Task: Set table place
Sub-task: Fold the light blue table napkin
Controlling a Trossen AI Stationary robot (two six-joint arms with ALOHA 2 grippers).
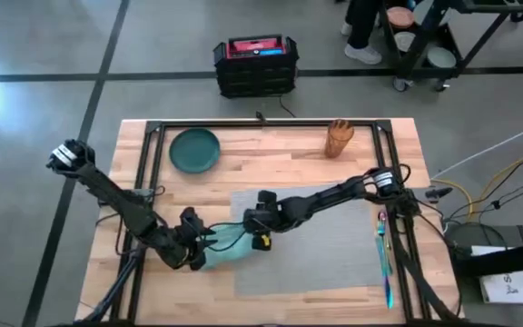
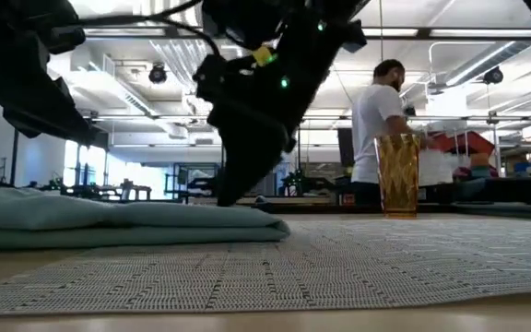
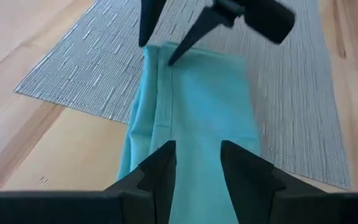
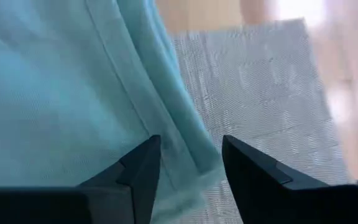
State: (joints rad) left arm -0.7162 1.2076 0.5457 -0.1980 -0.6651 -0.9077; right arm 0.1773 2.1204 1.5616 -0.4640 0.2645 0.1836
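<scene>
Left gripper (image 1: 198, 247) low at lower left of the high view, fingers spread over the near end of the teal napkin (image 1: 230, 243). Right arm reaches in from the right, elbow bent; right gripper (image 1: 260, 229) spread, tips down at the napkin's far edge. Napkin overlaps the left edge of the grey placemat (image 1: 320, 241), centre-right of the tabletop (image 1: 243, 159).

Readable text: none in any of the four views.
Red-and-black case (image 1: 255, 62) on the floor: top label too small to make out.
White sheet (image 1: 512, 287) at the right edge: dark marks, not legible.
</scene>
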